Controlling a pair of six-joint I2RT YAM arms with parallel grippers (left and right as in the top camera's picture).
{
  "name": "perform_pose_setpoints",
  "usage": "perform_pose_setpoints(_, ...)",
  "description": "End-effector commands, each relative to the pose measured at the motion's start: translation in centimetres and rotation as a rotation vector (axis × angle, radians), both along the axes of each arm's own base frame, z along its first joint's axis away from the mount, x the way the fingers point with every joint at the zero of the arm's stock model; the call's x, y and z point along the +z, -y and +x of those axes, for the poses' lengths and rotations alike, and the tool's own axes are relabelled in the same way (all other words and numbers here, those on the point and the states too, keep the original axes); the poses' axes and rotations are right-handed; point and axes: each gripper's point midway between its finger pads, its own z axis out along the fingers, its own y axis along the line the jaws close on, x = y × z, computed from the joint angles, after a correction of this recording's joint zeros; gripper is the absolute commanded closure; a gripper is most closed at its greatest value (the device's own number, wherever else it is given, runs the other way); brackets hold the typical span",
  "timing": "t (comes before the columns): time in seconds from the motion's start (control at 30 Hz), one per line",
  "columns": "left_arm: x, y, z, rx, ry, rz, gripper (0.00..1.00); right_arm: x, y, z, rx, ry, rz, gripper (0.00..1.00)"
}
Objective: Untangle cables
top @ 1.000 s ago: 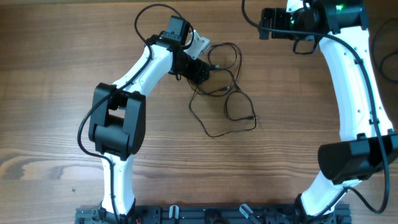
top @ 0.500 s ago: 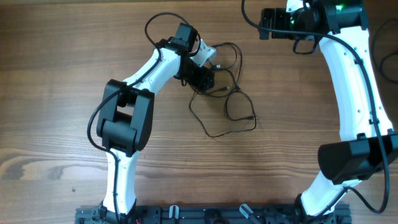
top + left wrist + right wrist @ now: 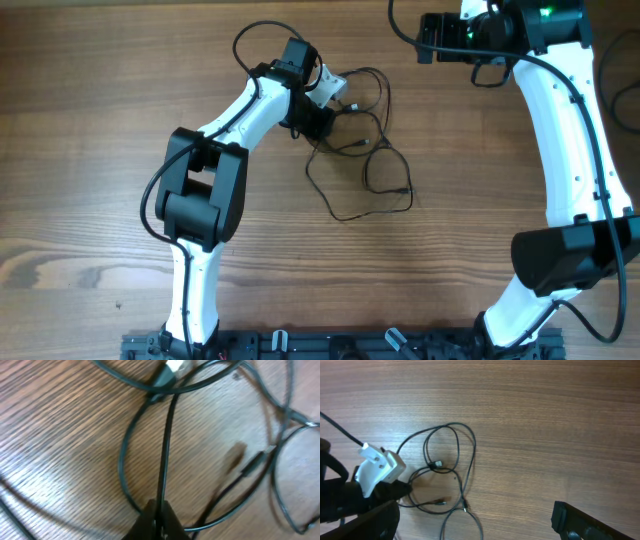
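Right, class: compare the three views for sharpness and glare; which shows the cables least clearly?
Left wrist: least clear, the cables soft and smeared, a pale sheen on the table at lower left. Overhead: sharp, evenly lit, thin loops crisp. Right wrist: sharp too, no obvious glare.

cables (image 3: 360, 150): lying looped on table (image 3: 100, 100)
left gripper (image 3: 322, 122): sitting at cables' left edge
right gripper (image 3: 432, 40): hanging well behind-right of cables

place: robot lab bench | evidence: white arm (image 3: 560, 130) on base rail (image 3: 340, 345) (wood-grain table (image 3: 80, 200))
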Motion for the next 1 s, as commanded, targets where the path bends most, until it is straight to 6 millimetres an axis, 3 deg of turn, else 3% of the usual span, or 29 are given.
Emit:
perform_pose_setpoints(0.0,-0.3,-2.3,0.9,0.059,0.008,0.078,0.96,0.6,1.2,-0.2,-0.053,0.020,-0.046,0.00)
perform_pose_setpoints(0.13,2.2,-3.2,1.6,0.088,0.037,0.036,0.96,0.6,1.8,-0.1,-0.090,0.022,-0.063,0.00)
perform_pose_setpoints(0.33,9.3,-5.8,3.4,0.149,0.178,-0.011,0.95,0.6,1.7,-0.1,-0.105,0.020,-0.053,0.00)
perform_pose_setpoints(0.53,16.2,-8.7,3.9,0.210,0.313,-0.049,0.95,0.3,1.7,-0.1,-0.103,0.010,-0.050,0.00)
perform_pose_setpoints(0.67,20.5,-9.6,3.3,0.227,0.398,-0.072,0.93,-1.4,0.4,0.1,-0.073,-0.043,0.009,0.00)
perform_pose_setpoints(0.97,27.2,-10.0,1.4,0.228,0.543,-0.116,0.92,-7.0,-3.8,0.7,0.023,-0.182,0.075,0.00)
